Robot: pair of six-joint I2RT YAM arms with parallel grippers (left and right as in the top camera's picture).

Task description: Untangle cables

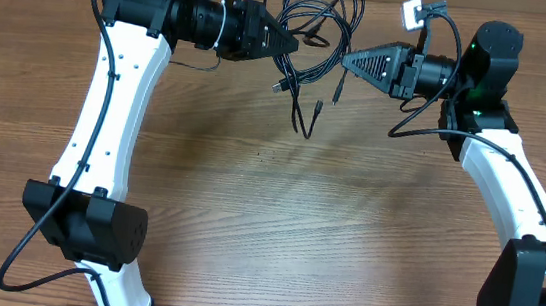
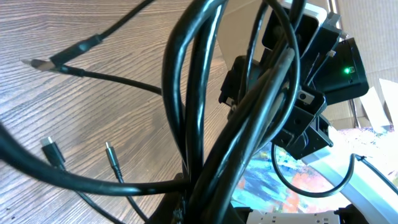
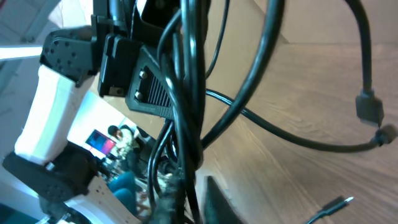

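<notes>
The cables [image 1: 317, 29] are a tangled bunch of thin black cords held above the table's far middle, between my two grippers. Loose ends with small plugs [image 1: 302, 124] hang toward the wood. My left gripper [image 1: 289, 44] is shut on the bunch from the left. My right gripper [image 1: 348, 62] is shut on it from the right. In the left wrist view the cords [image 2: 205, 124] rise from the jaws [image 2: 199, 208], with plug ends [image 2: 53, 151] below. In the right wrist view the cords [image 3: 186, 93] run up from the jaws [image 3: 183, 199]; a plug [image 3: 370, 109] hangs right.
The wooden table [image 1: 267, 213] spreads below the bunch. Thicker black arm wires [image 1: 426, 128] loop beside the right arm, and another runs along the left arm [image 1: 110, 67]. Both arm bases stand at the near corners.
</notes>
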